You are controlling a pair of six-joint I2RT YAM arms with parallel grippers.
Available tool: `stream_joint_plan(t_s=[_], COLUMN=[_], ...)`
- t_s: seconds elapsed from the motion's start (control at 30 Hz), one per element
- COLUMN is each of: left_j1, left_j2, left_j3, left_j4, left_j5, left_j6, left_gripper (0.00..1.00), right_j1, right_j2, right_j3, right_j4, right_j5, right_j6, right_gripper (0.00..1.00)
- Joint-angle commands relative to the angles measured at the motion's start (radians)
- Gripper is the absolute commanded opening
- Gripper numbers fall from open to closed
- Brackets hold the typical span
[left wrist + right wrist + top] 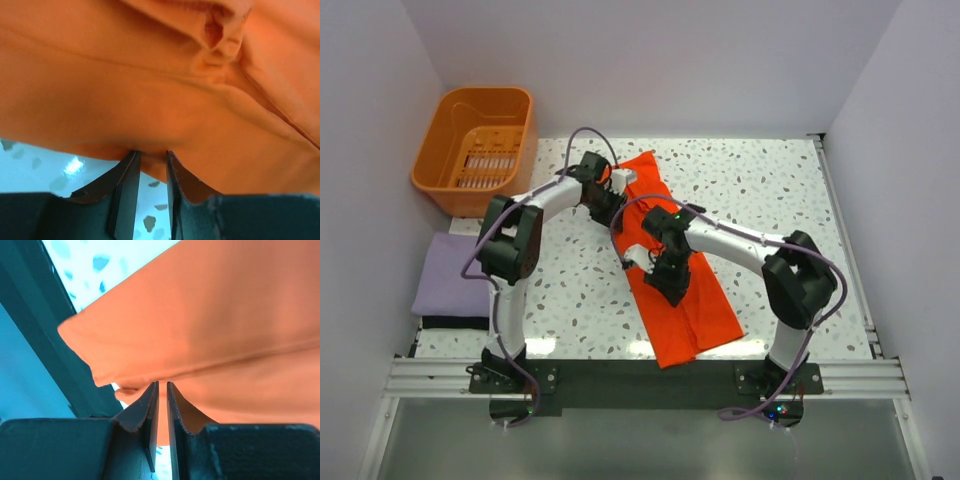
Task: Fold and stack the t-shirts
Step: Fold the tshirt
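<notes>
The orange-red t-shirt (698, 312) lies as a long narrow strip, running diagonally from the back middle of the table to the front. My left gripper (608, 205) is at the strip's far left edge and is part open at the cloth edge (150, 75); its jaws (151, 152) stand narrow with cloth beneath the tips. My right gripper (668, 276) is over the strip near its middle. It (162, 384) is shut and empty above the shirt (225, 315). The lavender t-shirt (450, 272) lies folded as a flat rectangle at the far left.
The orange slotted plastic basket (475, 140) stands at the back left corner. The lavender shirt rests on a dark block (455, 322) beside the speckled table (770, 190). White walls close in both sides and the back.
</notes>
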Motion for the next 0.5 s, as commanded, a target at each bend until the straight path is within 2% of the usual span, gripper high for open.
stream_joint_plan(t_s=[0.0,0.07,0.17,0.3,0.4,0.47], left_j1=[-0.012,-0.006,0.015,0.045,0.065,0.084], left_j2=[0.057,0.104,0.175,0.307,0.399,0.404], left_j3=[0.086,0.142,0.237,0.490,0.624,0.653], left_j4=[-0.013,-0.032,-0.045,-0.090,-0.114,-0.101], left_j5=[-0.042,-0.099,-0.174,-0.173,-0.148,-0.125], left_j6=[-0.014,-0.001,0.041,0.090,0.124,0.134], left_gripper=[0.31,0.27,0.27,0.28,0.30,0.34], right_j1=[-0.114,-0.168,-0.245,-0.261,-0.258,-0.248], right_j2=[-0.057,-0.050,-0.041,-0.029,-0.001,0.019], right_j3=[0.097,0.120,0.107,0.074,0.064,0.056], right_j4=[-0.054,-0.072,-0.074,-0.040,-0.019,0.007], right_j5=[-0.049,-0.012,0.057,0.100,0.065,0.054], right_j6=[-0.014,-0.053,-0.122,-0.169,-0.154,-0.131], right_gripper=[0.16,0.16,0.16,0.16,0.17,0.17])
